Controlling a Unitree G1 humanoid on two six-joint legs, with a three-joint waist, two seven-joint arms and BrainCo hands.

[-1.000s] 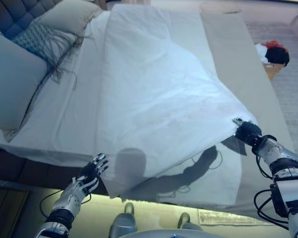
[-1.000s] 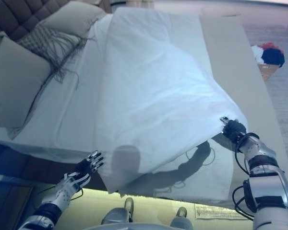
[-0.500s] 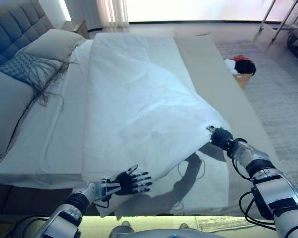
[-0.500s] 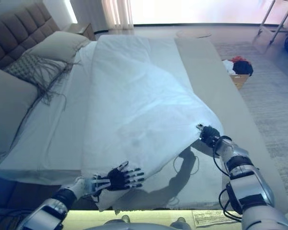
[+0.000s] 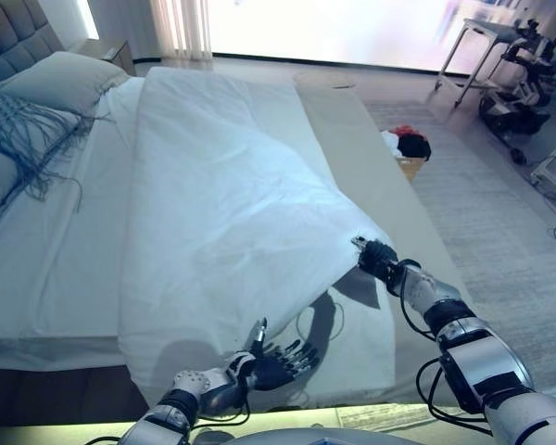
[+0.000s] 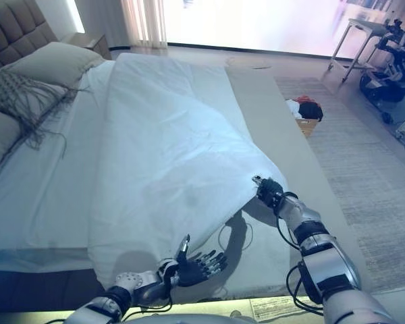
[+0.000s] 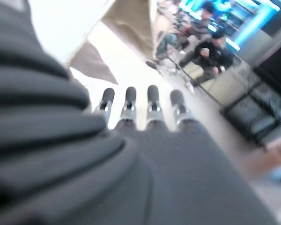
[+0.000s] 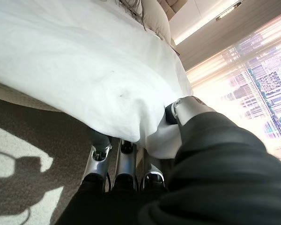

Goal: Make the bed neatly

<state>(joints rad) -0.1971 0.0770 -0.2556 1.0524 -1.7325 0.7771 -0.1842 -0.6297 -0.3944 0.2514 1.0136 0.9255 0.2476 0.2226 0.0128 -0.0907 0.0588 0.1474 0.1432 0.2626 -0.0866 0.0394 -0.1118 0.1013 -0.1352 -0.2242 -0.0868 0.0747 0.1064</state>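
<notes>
A white duvet [image 5: 222,204] lies across the bed, its near edge hanging over the bedside. My right hand [image 5: 378,259] is shut on the duvet's near right corner and holds it a little above the beige sheet [image 5: 361,158]. In the right wrist view the white cloth [image 8: 75,61] is pinched between the thumb [image 8: 187,107] and the fingers. My left hand [image 5: 273,363] is open, fingers spread, just under the duvet's near lower edge; whether it touches the cloth I cannot tell. Its straight fingers [image 7: 129,101] show in the left wrist view.
A beige pillow [image 5: 60,79] and a fringed grey cushion [image 5: 18,139] lie at the head end, far left. A basket of clothes [image 5: 408,148] stands on the rug right of the bed. A metal trolley [image 5: 500,65] is at the far right. People [image 7: 201,42] sit in the background.
The camera has shifted. My left hand turned at the duvet's near edge, fingers spread. My right hand has kept its hold on the corner.
</notes>
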